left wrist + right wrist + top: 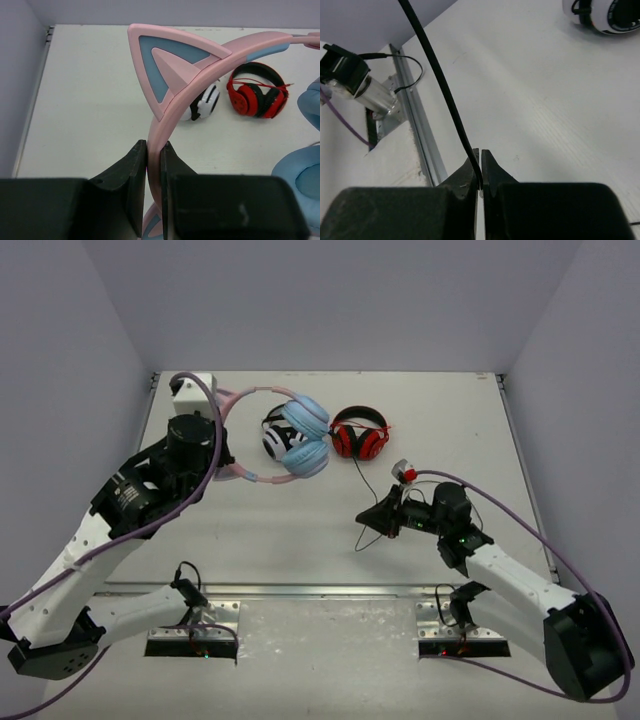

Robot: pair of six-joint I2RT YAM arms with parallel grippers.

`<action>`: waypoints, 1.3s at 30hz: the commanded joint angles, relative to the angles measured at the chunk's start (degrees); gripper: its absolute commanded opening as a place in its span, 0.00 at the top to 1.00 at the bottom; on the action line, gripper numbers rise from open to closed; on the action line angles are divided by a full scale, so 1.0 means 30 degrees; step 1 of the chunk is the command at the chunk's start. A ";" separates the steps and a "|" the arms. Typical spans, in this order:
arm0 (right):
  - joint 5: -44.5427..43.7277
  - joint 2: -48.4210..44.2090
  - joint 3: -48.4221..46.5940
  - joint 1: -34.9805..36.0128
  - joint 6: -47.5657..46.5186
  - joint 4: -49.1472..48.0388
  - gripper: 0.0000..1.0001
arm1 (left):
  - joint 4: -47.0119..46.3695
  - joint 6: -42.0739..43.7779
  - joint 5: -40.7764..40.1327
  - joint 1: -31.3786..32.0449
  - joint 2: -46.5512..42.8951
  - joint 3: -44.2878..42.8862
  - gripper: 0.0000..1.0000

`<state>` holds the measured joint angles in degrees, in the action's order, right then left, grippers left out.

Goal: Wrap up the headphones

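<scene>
Left gripper [154,150] is pinching the pink plastic headband [172,112] of the cat-eared over-ear headphones [312,458]. Its jaws are pressing flat against both faces of the band. One pink-and-blue cat ear [167,65] is standing up just above the fingertips. The light blue padded ear cups [300,170] are lying off to this gripper's right.

Right gripper [480,159] is sitting low over the white table [300,540], well apart from the ear cups. Its jaws are drawn almost together on the thin black cable [445,90], which is running up and away from between the fingertips.

White-and-black headphones [202,105] are resting ahead of the left gripper, behind the headband. Red-and-black headphones [257,95] are lying just beside them, further to the gripper's right.
</scene>
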<state>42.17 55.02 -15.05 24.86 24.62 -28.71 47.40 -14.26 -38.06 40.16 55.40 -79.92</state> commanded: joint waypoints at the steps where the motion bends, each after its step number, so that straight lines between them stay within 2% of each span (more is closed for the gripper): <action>1: -0.3504 -0.1610 0.0241 0.0062 -0.0324 0.0447 0.98 | -0.1472 -0.0813 -0.3537 0.0060 -0.0301 0.0093 1.00; 3: -0.5731 -0.2050 0.0037 0.0062 -0.1057 0.2175 0.99 | -0.1969 -0.0784 -0.5208 0.0060 -0.0476 0.1348 1.00; 7: -0.6411 -0.2373 -0.0754 0.0062 -0.1966 0.3592 0.99 | -0.3257 -0.0462 -0.5768 0.0060 -0.0800 0.3138 1.00; 11: -0.6556 -0.2872 -0.2797 0.0062 -0.3746 0.6077 0.99 | -0.4634 0.1582 -0.6849 0.0060 -0.0215 0.4723 1.00; 12: -0.6877 -0.2960 -0.3241 0.0062 -0.4131 0.7301 0.99 | -0.4840 0.1822 -0.6882 0.0060 0.0222 0.4929 1.00; 13: -0.8417 -0.3019 -0.3652 0.0062 -0.4425 0.7836 0.99 | -0.4813 0.2288 -0.6795 0.0060 0.0429 0.5076 1.00; 15: -1.0793 -0.3107 -0.4824 0.0062 -0.5099 0.8977 0.99 | -0.5133 0.2672 -0.5687 0.0060 0.0955 0.5574 1.00; 16: -1.3010 -0.3165 -0.5176 0.0062 -0.5305 0.9216 0.99 | -0.5367 0.2993 -0.5130 0.0060 0.1074 0.5808 1.00; 20: -1.4820 -0.3283 -0.7019 0.0062 -0.7059 0.9511 0.99 | -0.5692 0.4196 -0.1387 0.0118 0.1894 0.6892 1.00; 22: -1.3393 -0.3341 -0.7521 0.0062 -0.7356 0.9511 0.99 | -0.6012 0.4547 0.0404 0.0410 0.2071 0.7069 1.00; 23: -1.0571 -0.3342 -0.7784 0.0062 -0.7300 0.9366 0.99 | -0.6275 0.4607 0.2791 0.0614 0.2101 0.7128 1.00; 25: -0.7394 -0.2934 -0.7932 0.0062 -0.6746 0.8430 0.99 | -0.6511 0.4637 0.6019 0.0791 0.2363 0.7129 1.00; 26: -0.4971 -0.2583 -0.8223 0.0091 -0.6539 0.8224 0.99 | -0.6599 0.4637 0.6704 0.0995 0.2539 0.7128 1.00; 29: -0.3426 -0.0710 -0.9541 0.0848 -0.6360 0.8921 0.99 | -0.6396 0.4637 0.7619 0.1667 0.3242 0.7128 0.99; 35: -0.7255 0.1898 -1.1329 0.4040 -0.8264 1.1409 0.99 | -0.6131 0.5340 0.8205 0.3309 0.3770 0.7333 1.00; 39: -1.2107 0.4271 -1.3668 0.5626 -0.9203 1.3463 0.99 | -0.5985 0.5194 0.7914 0.3839 0.3829 0.7245 1.00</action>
<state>17.34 65.43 -50.11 39.66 -0.54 8.01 33.12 1.30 -16.12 50.61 67.72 -57.25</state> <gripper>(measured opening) 0.014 0.106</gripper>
